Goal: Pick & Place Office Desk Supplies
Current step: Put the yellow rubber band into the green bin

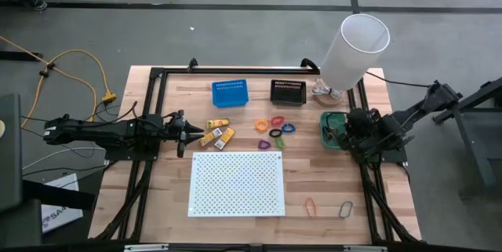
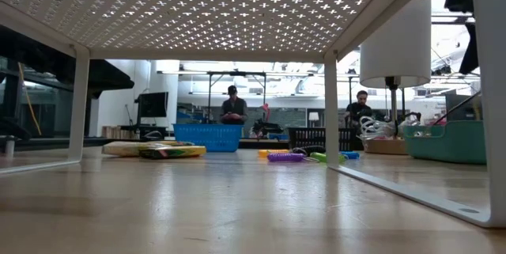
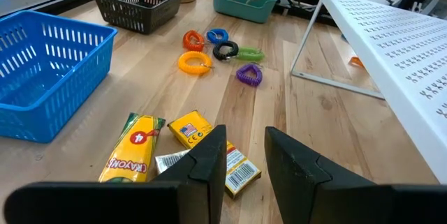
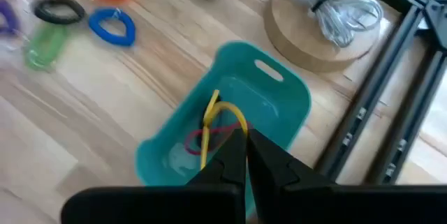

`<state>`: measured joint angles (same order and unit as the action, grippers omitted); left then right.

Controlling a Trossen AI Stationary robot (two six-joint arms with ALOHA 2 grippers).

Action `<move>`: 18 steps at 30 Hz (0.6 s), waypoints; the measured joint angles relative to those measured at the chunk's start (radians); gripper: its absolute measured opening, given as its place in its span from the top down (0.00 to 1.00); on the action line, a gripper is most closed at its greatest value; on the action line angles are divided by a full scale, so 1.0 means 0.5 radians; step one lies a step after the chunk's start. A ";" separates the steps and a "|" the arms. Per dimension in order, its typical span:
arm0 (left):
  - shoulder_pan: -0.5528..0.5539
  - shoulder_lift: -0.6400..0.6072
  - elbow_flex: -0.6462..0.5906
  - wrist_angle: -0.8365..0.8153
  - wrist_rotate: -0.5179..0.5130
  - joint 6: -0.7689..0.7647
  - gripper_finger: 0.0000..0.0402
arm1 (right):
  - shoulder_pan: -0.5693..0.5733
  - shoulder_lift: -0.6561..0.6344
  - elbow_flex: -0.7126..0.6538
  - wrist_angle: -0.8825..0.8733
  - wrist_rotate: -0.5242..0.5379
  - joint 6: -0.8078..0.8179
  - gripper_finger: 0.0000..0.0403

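Right hand [image 4: 241, 155] is pinched shut over my green bin [image 4: 279, 98], holding a yellow band; a pink band lies inside. Left hand [image 3: 244, 165] hangs slightly open over crayon packets [image 3: 133, 151]. Colored loops [image 1: 276, 127] wait on the tabletop [image 1: 165, 197].

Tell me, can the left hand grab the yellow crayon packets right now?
Probably yes. The left hand hangs open just above the crayon packets, with nothing between them.
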<state>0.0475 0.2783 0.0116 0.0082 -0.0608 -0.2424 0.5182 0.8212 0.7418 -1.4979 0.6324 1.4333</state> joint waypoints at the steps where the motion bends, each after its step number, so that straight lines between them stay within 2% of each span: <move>1: 0.001 0.000 0.000 0.000 0.000 0.000 0.76 | 0.000 0.031 -0.005 0.016 0.005 -0.015 0.99; 18: 0.001 0.000 0.000 0.000 0.000 -0.001 0.76 | -0.008 0.359 -0.009 0.256 -0.121 0.027 0.99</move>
<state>0.0478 0.2783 0.0116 0.0082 -0.0608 -0.2427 0.5144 1.0007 0.7372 -1.3700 0.5720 1.4468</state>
